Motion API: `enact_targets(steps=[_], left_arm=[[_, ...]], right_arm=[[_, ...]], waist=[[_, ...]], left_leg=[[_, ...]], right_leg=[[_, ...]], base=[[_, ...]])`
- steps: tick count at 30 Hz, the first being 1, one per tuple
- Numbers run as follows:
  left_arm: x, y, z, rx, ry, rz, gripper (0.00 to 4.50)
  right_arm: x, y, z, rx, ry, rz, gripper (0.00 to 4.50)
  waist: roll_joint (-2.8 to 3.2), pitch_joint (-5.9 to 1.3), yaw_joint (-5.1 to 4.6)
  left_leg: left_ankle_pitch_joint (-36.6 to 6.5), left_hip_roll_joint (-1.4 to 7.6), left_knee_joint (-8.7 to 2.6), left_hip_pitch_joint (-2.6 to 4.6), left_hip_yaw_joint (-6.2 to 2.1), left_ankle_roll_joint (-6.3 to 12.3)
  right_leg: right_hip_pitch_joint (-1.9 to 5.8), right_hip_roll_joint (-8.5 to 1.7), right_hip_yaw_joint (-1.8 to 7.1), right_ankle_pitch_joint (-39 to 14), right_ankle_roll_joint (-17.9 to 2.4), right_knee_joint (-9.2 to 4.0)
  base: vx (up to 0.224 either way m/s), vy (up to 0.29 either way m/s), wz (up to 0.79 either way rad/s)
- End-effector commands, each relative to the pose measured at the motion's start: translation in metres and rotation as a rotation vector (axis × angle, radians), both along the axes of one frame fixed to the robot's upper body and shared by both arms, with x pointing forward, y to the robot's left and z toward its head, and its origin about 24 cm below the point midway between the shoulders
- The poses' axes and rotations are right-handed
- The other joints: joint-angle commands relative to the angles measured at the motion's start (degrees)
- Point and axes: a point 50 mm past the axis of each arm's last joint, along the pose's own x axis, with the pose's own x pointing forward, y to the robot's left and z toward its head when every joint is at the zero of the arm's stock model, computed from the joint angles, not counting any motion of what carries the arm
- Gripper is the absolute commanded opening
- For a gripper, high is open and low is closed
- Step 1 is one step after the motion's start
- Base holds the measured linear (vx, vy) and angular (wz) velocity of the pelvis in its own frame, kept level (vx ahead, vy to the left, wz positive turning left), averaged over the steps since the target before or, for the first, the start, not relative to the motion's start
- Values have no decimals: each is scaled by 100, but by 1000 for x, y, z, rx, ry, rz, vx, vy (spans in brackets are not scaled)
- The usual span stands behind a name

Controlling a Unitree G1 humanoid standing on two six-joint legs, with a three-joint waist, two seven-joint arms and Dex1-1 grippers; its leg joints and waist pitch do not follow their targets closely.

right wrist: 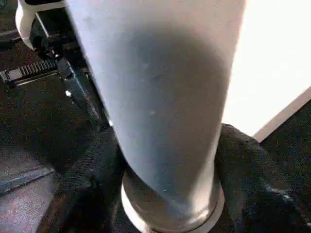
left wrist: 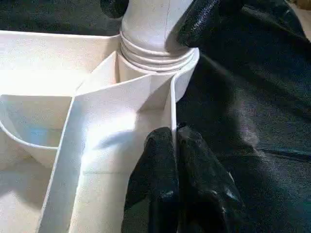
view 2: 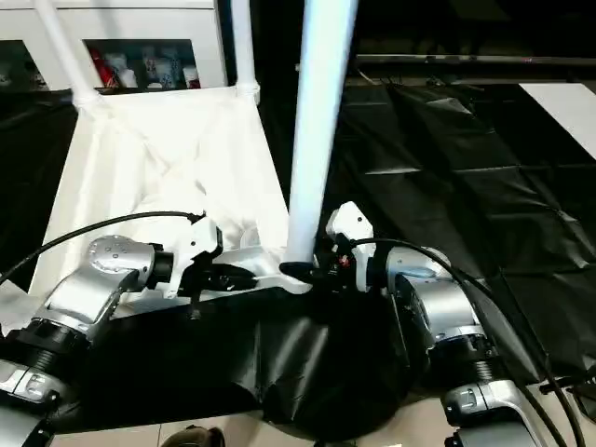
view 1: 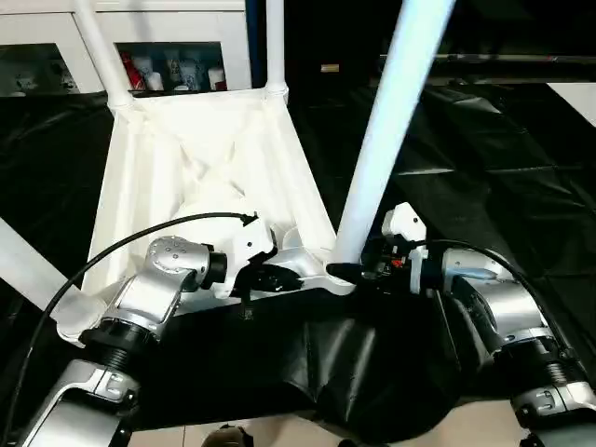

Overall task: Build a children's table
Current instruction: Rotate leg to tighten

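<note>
Silver forearms [view 1: 154,298] framed the head view, reaching to the upturned table top [view 1: 200,177] on the black drape [view 1: 484,168]. At its near corner socket [view 1: 337,272] stood a leg [view 1: 386,130]; the right gripper [view 1: 358,270] straddled the leg's base, the left gripper [view 1: 270,277] lay just beside that socket. From the left wrist, its fingers [left wrist: 163,184] were pressed together, apparently pinching the top's thin wall. From the right wrist, black fingers [right wrist: 248,174] flanked the leg, spread to its width
</note>
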Motion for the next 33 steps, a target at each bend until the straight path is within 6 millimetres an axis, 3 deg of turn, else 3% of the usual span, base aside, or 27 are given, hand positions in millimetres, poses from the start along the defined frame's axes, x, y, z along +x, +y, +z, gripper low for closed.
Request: enact_targets(steps=[1,3,12,15,16,19,21,24,30,33], left_arm=[[-4,-11,0,-45,5,-37,0],[-4,-10,0,-46,7,-37,0],[-4,-10,0,-46,8,-35,0],[5,-14,-3,-26,-29,73,0],[5,-14,-3,-26,-29,73,0],[10,-20,-4,-18,-45,134,0],[18,-30,-6,-5,-70,214,0],[24,-55,-8,-12,-89,307,0],[20,-77,-9,-39,-76,288,0],[19,-82,-8,-49,-77,258,0]], right_arm=[[-10,11,-8,-4,49,98,247],[-10,11,-8,-6,52,105,223],[-12,9,-9,-3,65,115,210],[-1,11,-20,-17,45,-75,210],[-1,11,-20,-17,45,-75,209],[8,13,-28,-21,54,-240,207],[14,18,-39,-7,95,-432,206],[20,31,-50,-2,148,-659,205],[22,49,-47,30,142,-669,205],[25,56,-39,90,129,-641,275]], waist=[[-50,-317,4],[-56,-315,2],[-64,-329,15],[-69,-324,5],[-67,-315,-5],[-89,-269,-61],[-91,-255,-92],[-63,-259,-126],[-58,-275,-148],[-46,-295,-146]], left_leg=[[-703,380,-334,54,-149,607],[-675,375,-331,51,-145,620],[-571,374,-314,55,-144,667],[-592,375,-317,54,-145,642],[-635,372,-323,51,-147,606],[-1103,351,-379,47,-181,296],[-1273,351,-395,78,-189,184],[-1386,360,-422,96,-213,26],[-1342,340,-414,64,-198,170],[-1286,343,-407,55,-195,237]], right_leg=[[289,-436,355,-630,-1478,-380],[289,-435,356,-613,-1471,-381],[293,-430,351,-527,-1478,-361],[279,-435,355,-548,-1493,-365],[272,-445,359,-627,-1486,-380],[285,-465,356,-1748,-1188,-495],[242,-466,367,-2207,-995,-554],[224,-465,368,-2272,-938,-565],[233,-442,382,-1879,-952,-555],[245,-447,381,-1692,-1009,-536]], base=[[0,0,0],[0,0,0],[0,0,0],[0,0,0],[0,0,0],[0,0,0],[0,0,0],[0,0,0],[0,0,0],[0,0,0]])
